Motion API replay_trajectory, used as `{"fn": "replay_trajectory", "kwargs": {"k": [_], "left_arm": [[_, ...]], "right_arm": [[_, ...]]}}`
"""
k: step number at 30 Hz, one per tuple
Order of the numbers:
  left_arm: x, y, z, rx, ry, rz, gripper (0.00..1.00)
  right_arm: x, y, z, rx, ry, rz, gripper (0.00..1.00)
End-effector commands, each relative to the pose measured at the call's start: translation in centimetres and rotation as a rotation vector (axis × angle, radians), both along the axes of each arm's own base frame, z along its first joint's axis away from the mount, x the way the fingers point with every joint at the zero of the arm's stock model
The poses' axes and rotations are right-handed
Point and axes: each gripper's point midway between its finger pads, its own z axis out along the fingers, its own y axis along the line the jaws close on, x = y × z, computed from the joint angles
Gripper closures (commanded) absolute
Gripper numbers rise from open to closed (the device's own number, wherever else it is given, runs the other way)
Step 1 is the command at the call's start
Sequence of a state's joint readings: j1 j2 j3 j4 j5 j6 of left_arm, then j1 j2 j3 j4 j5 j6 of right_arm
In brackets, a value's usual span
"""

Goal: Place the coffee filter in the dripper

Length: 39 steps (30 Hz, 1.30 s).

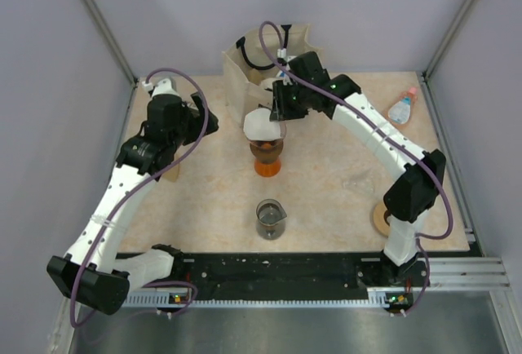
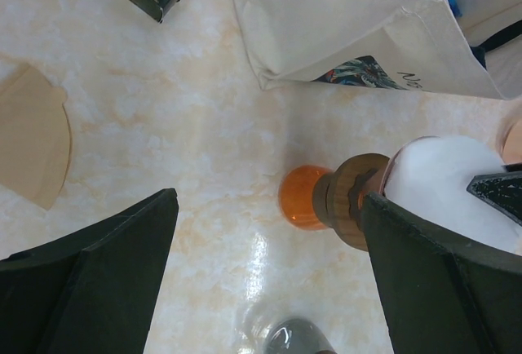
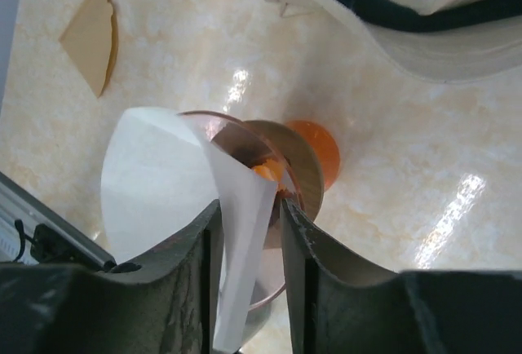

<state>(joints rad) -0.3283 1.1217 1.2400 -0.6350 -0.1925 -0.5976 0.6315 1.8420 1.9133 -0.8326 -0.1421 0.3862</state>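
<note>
We've got the R gripper (image 3: 249, 215) partly open around the filter's edge, the filter just over the dripper (image 3: 224, 126) but not seated yet, so seating it remains; L gripper (image 2: 269, 223) hangs spread, empty.

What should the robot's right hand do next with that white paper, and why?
Probably ease the right gripper down and toward the dripper to seat the filter. It is partly open around the edge of the coffee filter, which lies mostly over the dripper's opening. The filter isn't seated yet.
</note>
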Motion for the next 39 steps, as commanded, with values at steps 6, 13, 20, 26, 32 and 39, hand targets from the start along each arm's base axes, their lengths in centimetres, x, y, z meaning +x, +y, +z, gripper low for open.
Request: {"fn": "replay_trajectory", "kwargs": {"k": [6, 13, 20, 26, 32, 39], "left_arm": [[0.8, -0.5, 1.1, -0.011, -0.05, -0.033, 0.01], [0.8, -0.6, 0.1, -0.005, -0.033, -0.033, 0.01], [0.5, 0.7, -0.4, 0.006, -0.031, 0.033, 0.01], [0.3, 1.5, -0.7, 0.011, -0.022, 0.077, 0.01], [0.2, 1.7, -0.7, 0.015, -0.024, 0.085, 0.01], [0.3, 1.8, -0.5, 0.023, -0.026, 0.089, 0.01]], "right_arm": [[1.7, -1.2, 6.2, -0.012, -0.22, 0.02, 0.48], [-0.1, -0.7, 8.0, -0.022, -0.345, 0.169, 0.49], [-1.4, 2.0, 5.1, -0.12, -0.344, 0.25, 0.63], [-0.6, 3.0, 0.8, -0.197, -0.256, 0.228, 0.67], [-0.2, 3.3, -1.4, -0.245, -0.217, 0.22, 0.7], [0.1, 3.5, -3.7, -0.278, -0.181, 0.226, 0.71]]}}
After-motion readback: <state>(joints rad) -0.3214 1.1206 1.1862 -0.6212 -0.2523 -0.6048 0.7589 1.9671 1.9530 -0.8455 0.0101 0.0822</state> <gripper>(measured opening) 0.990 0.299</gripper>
